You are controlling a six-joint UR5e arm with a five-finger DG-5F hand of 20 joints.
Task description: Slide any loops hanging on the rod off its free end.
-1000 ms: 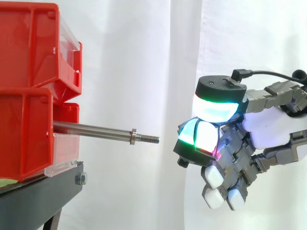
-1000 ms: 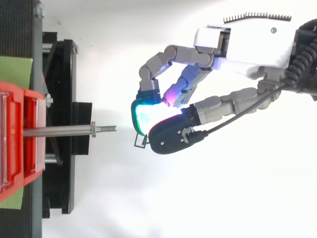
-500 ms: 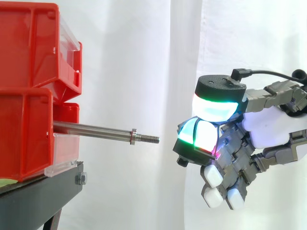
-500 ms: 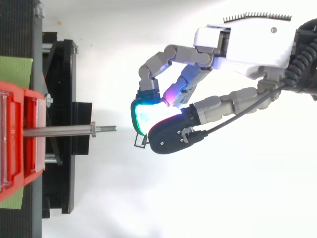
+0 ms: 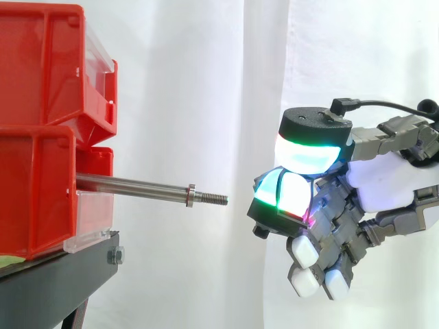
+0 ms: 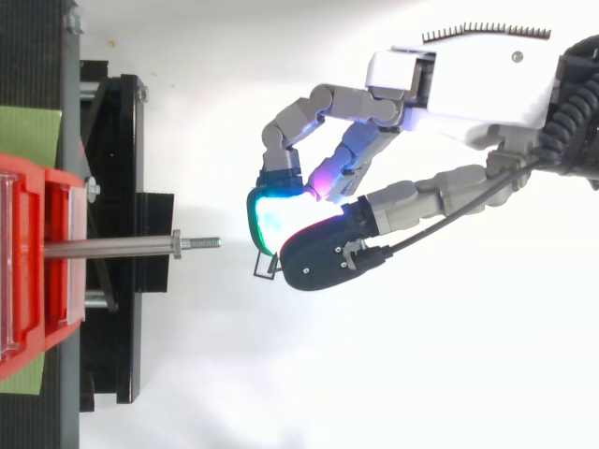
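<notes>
Loop sits pinched in the hand's curled fingertips, unmoved, clear of the bare rod (job not done yet).

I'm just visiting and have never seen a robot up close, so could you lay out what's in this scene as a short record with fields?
Rod: bare metal rod sticking out sideways from the red bins, threaded free end pointing toward the robot hand
Loops on rod: none visible
Robot hand: robot hand sits beyond the rod's free end, with a gap between them, not touching
Bins: stacked on a black stand
Backdrop: white curtain
</notes>
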